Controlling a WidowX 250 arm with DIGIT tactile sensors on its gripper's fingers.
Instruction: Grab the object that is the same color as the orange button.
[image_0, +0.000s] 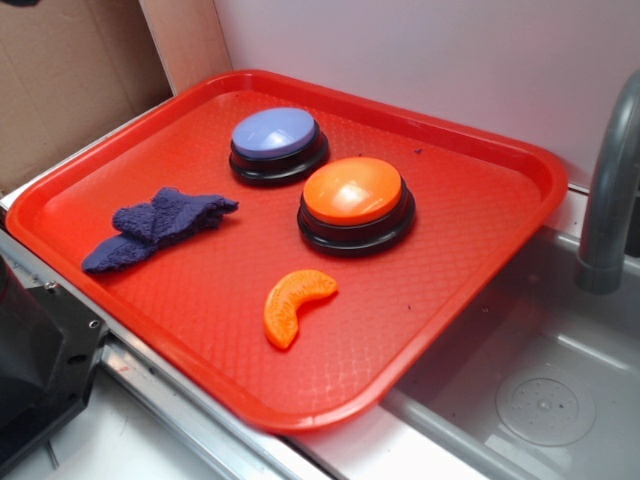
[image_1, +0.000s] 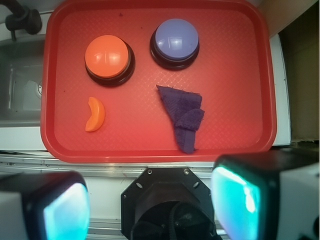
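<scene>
My claw (image_1: 150, 200) is hanging wide open with nothing in it, well back from the tray (image_1: 235, 75), so I'm worried I'll clip the orange button (image_1: 107, 56) right behind the little orange slice (image_1: 94, 114) off to its left.

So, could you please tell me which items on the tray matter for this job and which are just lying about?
Part of the job:
- orange slice toy, to be grabbed
- orange button, the colour reference

Just lying about:
- lavender-blue button
- purple knitted cloth
- red tray
</scene>
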